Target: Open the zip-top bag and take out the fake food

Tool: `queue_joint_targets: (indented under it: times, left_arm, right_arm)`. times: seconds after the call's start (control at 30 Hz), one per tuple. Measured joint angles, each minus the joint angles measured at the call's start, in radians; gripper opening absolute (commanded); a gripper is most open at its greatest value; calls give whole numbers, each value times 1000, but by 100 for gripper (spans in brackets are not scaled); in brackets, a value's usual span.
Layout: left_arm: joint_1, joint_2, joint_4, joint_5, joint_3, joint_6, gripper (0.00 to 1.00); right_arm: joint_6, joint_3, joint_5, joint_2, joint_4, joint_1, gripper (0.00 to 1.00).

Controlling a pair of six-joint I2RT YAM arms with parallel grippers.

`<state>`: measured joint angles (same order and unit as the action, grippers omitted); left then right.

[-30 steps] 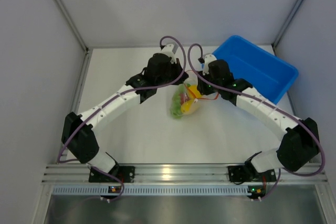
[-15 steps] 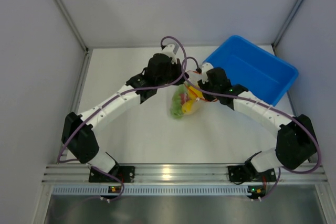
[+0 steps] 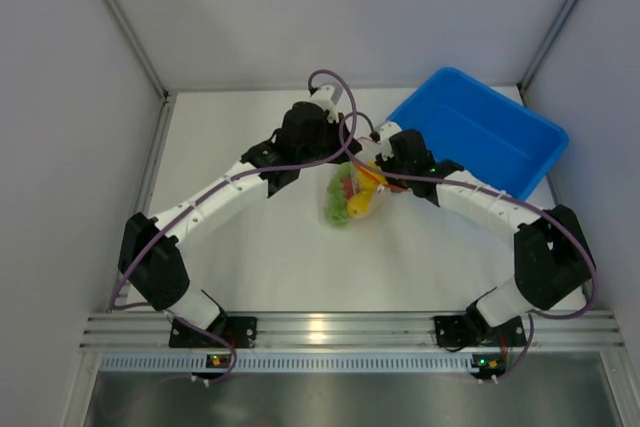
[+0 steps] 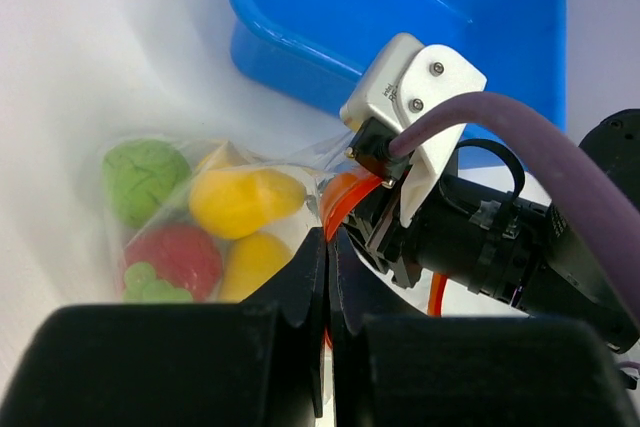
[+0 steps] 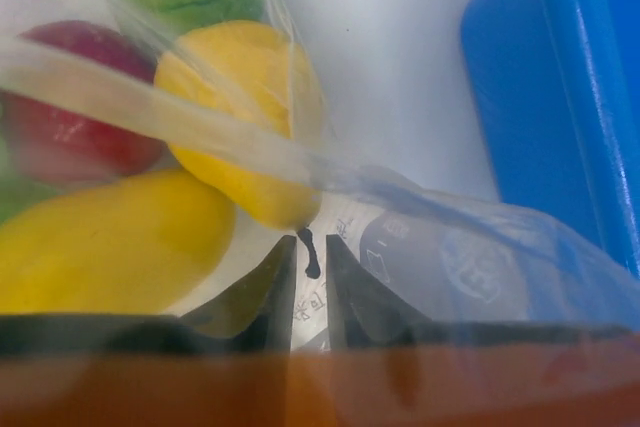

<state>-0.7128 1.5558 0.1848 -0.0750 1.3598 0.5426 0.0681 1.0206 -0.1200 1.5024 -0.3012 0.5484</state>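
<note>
The bag [image 3: 349, 197] is hemmed between the left gripper [image 3: 345, 155] and right gripper [image 3: 375, 169] — the bin [image 3: 480, 132] blocks the right side; table [image 3: 280, 247] toward the bases lies open.

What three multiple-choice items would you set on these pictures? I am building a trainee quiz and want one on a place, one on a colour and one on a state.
1. In the top view, where does the blue bin stand?
A. far right
B. near left
C. between the arm bases

2. What colour is the zip strip of the zip-top bag?
A. blue
B. orange-red
C. green

3. Where is the fake food?
A. inside the bag
B. in the bin
C. spread loose on the table

Answers:
1 A, since the bin sits at the far right corner, beyond the right arm.
2 B, since the left wrist view shows an orange-red strip at the bag's edge.
3 A, since both wrist views show the fruits behind clear plastic.
</note>
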Motion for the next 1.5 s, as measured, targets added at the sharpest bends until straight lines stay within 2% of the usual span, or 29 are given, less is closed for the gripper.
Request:
queue_joint_targets:
  times: [0.3, 0.77, 1.5]
  left_arm:
    - [0, 6, -2, -8, 0, 0, 0]
    - [0, 8, -2, -16, 1, 0, 0]
    - [0, 50, -8, -37, 11, 2, 0]
  right_arm:
    - [2, 0, -8, 11, 19, -13, 0]
    - [-35, 13, 59, -17, -16, -15, 0]
    - [-79, 308, 95, -166, -321, -12, 0]
